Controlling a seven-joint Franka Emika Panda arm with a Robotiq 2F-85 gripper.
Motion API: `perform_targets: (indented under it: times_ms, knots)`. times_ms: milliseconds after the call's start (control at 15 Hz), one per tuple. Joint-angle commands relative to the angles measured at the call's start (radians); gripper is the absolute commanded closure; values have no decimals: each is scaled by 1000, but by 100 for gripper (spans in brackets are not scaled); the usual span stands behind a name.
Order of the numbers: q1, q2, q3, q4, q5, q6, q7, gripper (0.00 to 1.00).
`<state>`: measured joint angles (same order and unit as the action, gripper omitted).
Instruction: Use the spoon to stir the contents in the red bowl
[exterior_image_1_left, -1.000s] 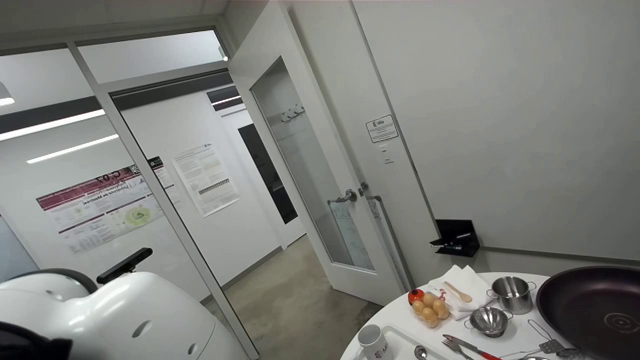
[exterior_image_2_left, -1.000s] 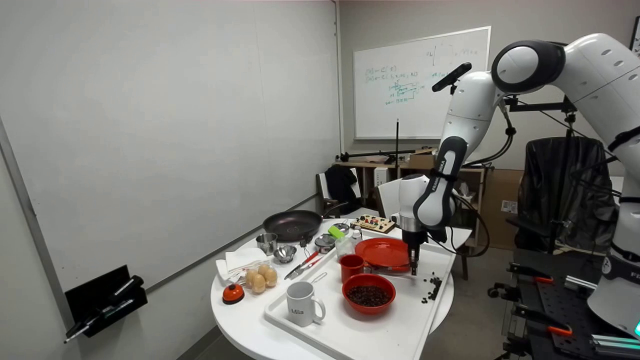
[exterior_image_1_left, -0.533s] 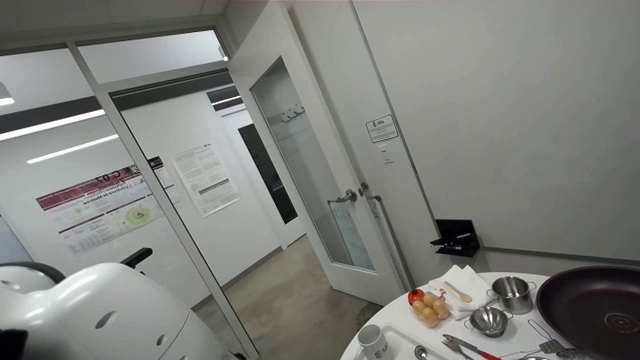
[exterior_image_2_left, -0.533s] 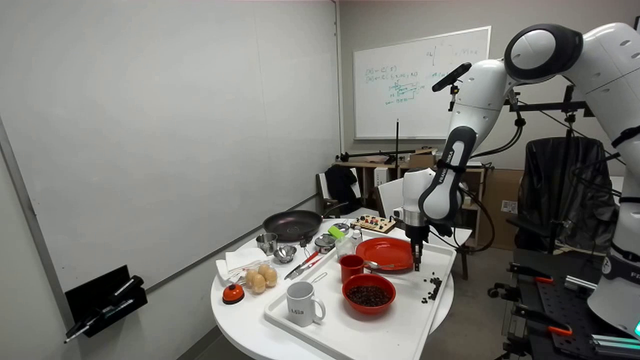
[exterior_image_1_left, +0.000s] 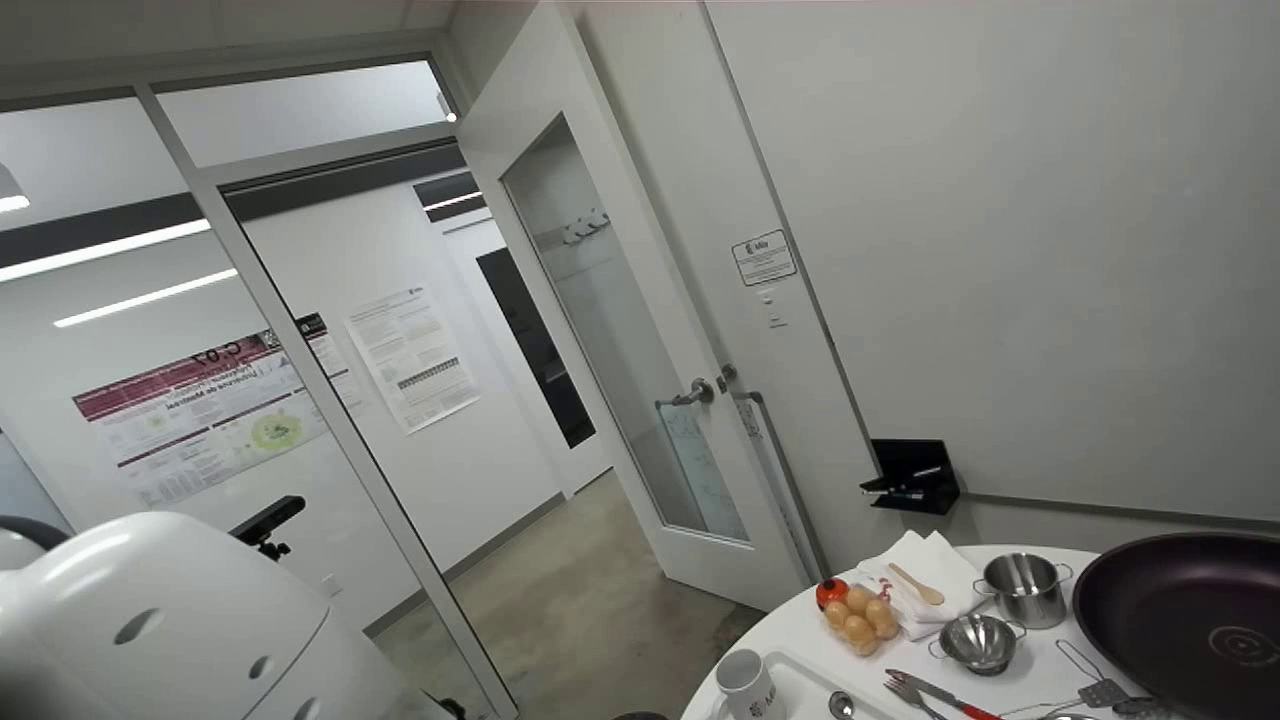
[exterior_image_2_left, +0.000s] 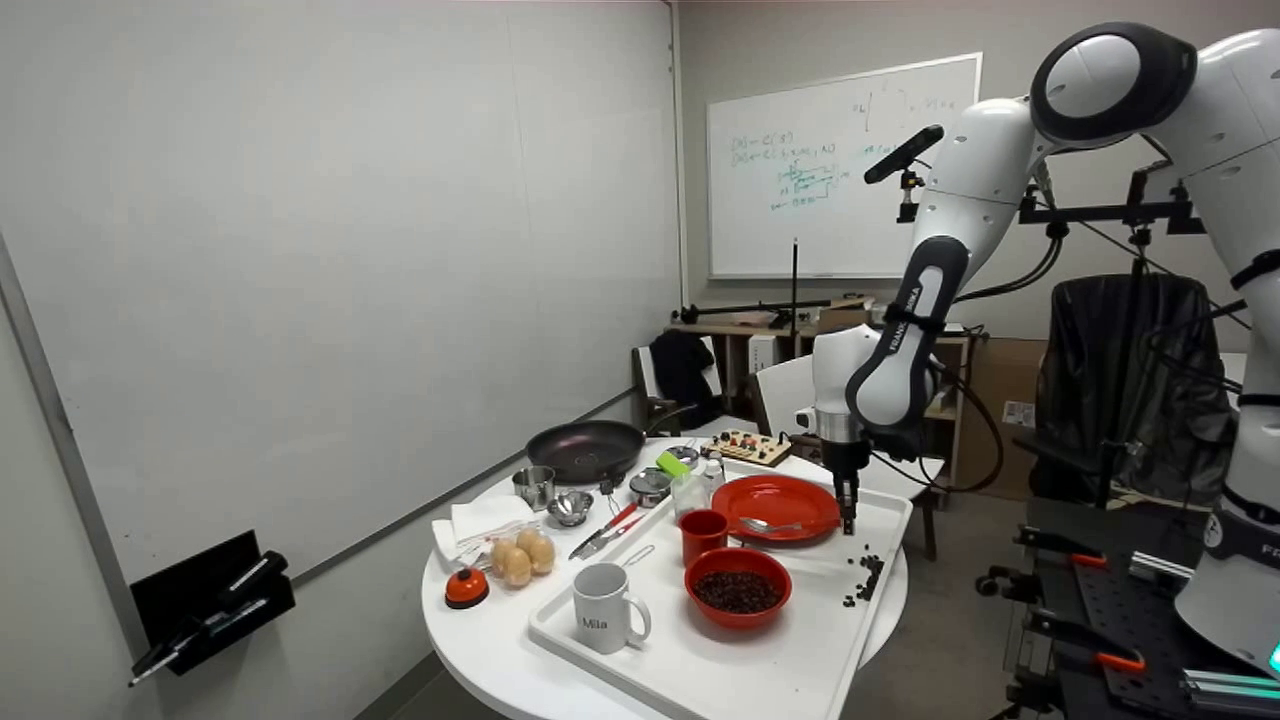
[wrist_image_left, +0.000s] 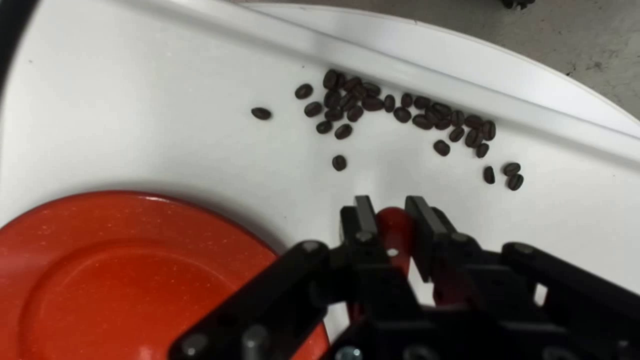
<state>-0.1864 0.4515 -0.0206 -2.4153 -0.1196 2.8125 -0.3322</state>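
My gripper (wrist_image_left: 392, 215) is shut on the red handle of the spoon (wrist_image_left: 397, 232), which runs back between the dark fingers (wrist_image_left: 424, 220) in the wrist view. In an exterior view the gripper (exterior_image_2_left: 848, 528) hangs at the right edge of the red plate. The spoon's metal end (exterior_image_2_left: 760, 525) points left across that plate, roughly level; its height above the plate I cannot tell. Nearer the camera, the red bowl (exterior_image_2_left: 738, 617) stands upright on the white tray, with dark beans (exterior_image_2_left: 738, 591) inside. Gripper and bowl are both apart from each other.
The red plate (exterior_image_2_left: 775, 488) lies behind the bowl, and a red mug (exterior_image_2_left: 704, 537) stands close beside it. A white mug (exterior_image_2_left: 602, 608) is at the tray's front left. Loose beans (wrist_image_left: 345, 100) lie along the rim of the tray (wrist_image_left: 425, 80). A black pan (exterior_image_2_left: 585, 450) sits farther back.
In an exterior view the gripper has shifted a little right and up, carrying the spoon, whose metal end now shows over the plate. The arm's elbow has risen and moved right. The bowl is unmoved.
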Motion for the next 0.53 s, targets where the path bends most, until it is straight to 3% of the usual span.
perform_targets:
  times_ms: [0, 200, 467]
  knots:
    - [76, -68, -74, -16, -63, -108, 82, 91]
    - [132, -86, -113, 6, -126, -200, 156, 91]
    - [168, -115, -84, 35, -175, -312, 155, 91]
